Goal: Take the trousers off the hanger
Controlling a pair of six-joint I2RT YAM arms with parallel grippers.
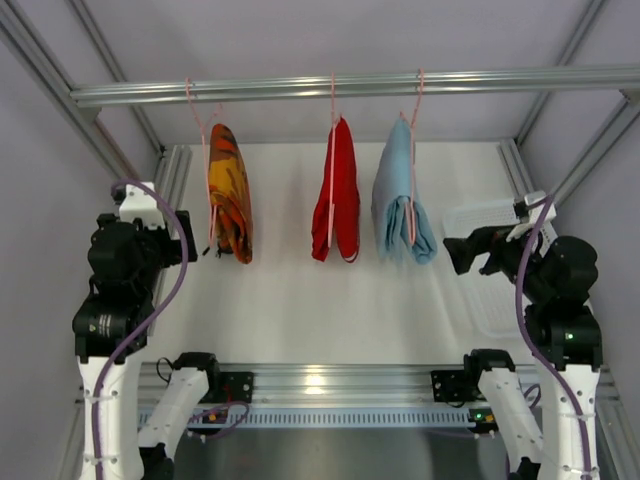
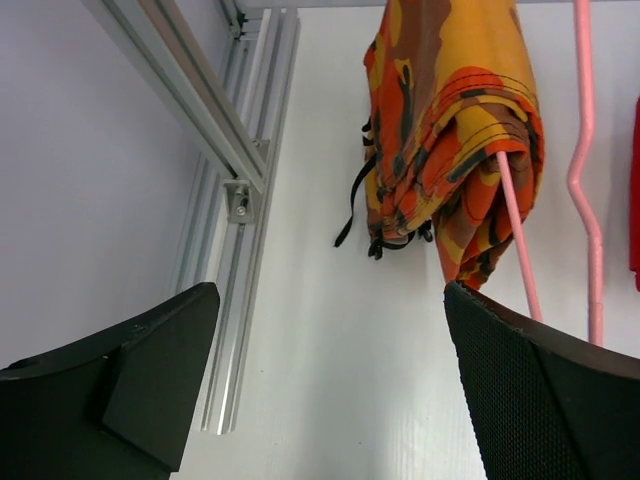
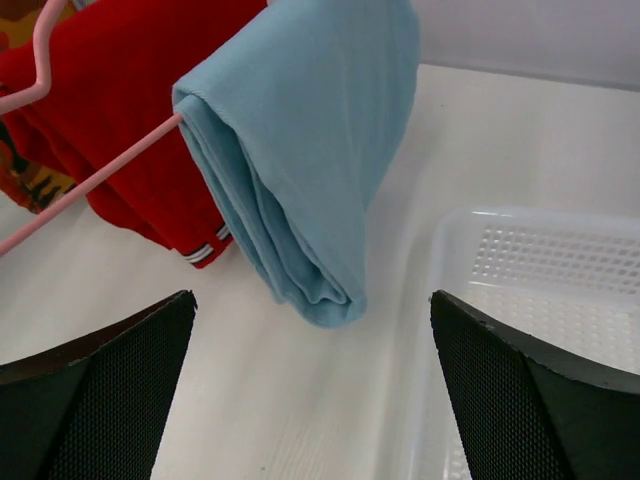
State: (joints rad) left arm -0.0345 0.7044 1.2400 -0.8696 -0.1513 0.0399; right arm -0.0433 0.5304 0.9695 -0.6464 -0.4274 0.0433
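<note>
Three folded trousers hang on pink hangers from a metal rail [image 1: 350,85]: orange-yellow patterned [image 1: 229,192], red [image 1: 338,190] and light blue [image 1: 402,200]. My left gripper [image 1: 192,248] is open and empty, just left of the patterned trousers and apart from them. In the left wrist view the gripper [image 2: 330,300] sits below the patterned trousers [image 2: 450,110] and their pink hanger [image 2: 585,170]. My right gripper [image 1: 456,250] is open and empty, right of the blue trousers. In the right wrist view the gripper [image 3: 312,300] sits just under the blue trousers [image 3: 310,150], with the red ones [image 3: 130,120] behind.
A white perforated basket [image 1: 490,300] lies on the table under my right arm; it also shows in the right wrist view [image 3: 540,300]. Aluminium frame rails [image 2: 240,190] run along the left and right table edges.
</note>
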